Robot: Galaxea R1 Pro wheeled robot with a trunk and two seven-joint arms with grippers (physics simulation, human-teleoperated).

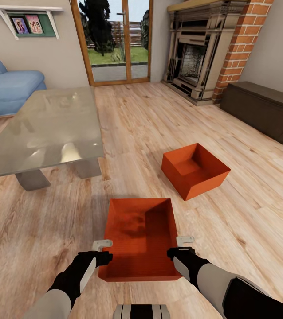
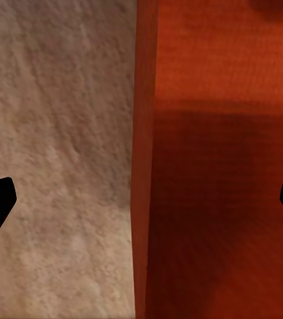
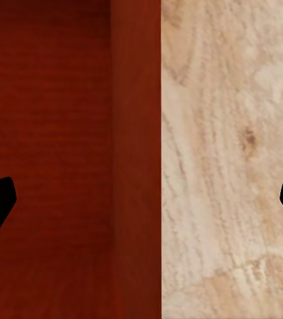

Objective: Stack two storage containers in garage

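Observation:
I am in the living room, on its light wood planks (image 1: 230,221). One orange-red storage container (image 1: 141,239) sits just in front of me, open side up. My left gripper (image 1: 103,250) is open over its left wall (image 2: 145,166), one finger on each side of it. In the same way my open right gripper (image 1: 183,247) straddles the right wall (image 3: 135,159). The left wrist view (image 2: 141,206) and the right wrist view (image 3: 141,206) both show the fingertips far apart, clear of the wall. The second container (image 1: 194,170) lies further ahead to the right. The garage and its floor are out of view.
A glass-topped table (image 1: 44,128) stands ahead on the left, with a blue sofa (image 1: 4,86) behind it. The brick fireplace (image 1: 203,53) and a dark low cabinet (image 1: 265,110) line the right side. Glazed patio doors (image 1: 115,40) are straight ahead.

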